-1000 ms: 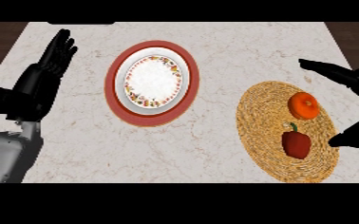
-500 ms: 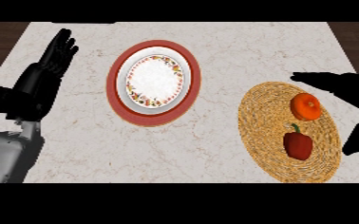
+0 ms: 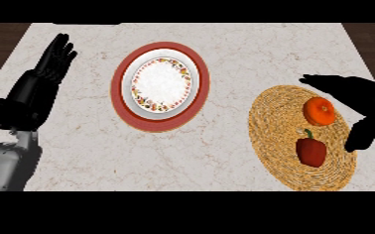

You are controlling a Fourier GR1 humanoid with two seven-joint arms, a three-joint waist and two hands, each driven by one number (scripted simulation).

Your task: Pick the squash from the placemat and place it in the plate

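At the desk's (image 3: 242, 54) right edge, the right robot hand (image 3: 350, 89) spreads wide, fingers beyond and thumb nearer, apart from the orange squash (image 3: 319, 111) on the woven placemat (image 3: 275, 124); its wrist is cut off by the view's edge. A red pepper (image 3: 312, 150) lies just beside the squash. Bare marble separates the mat from the floral-rimmed plate (image 3: 161, 83) on its red charger (image 3: 199, 87). Far left, the left robot hand (image 3: 50, 70) rests open, fingers up.

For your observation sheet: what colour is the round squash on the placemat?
The squash is orange; the head view shows it.
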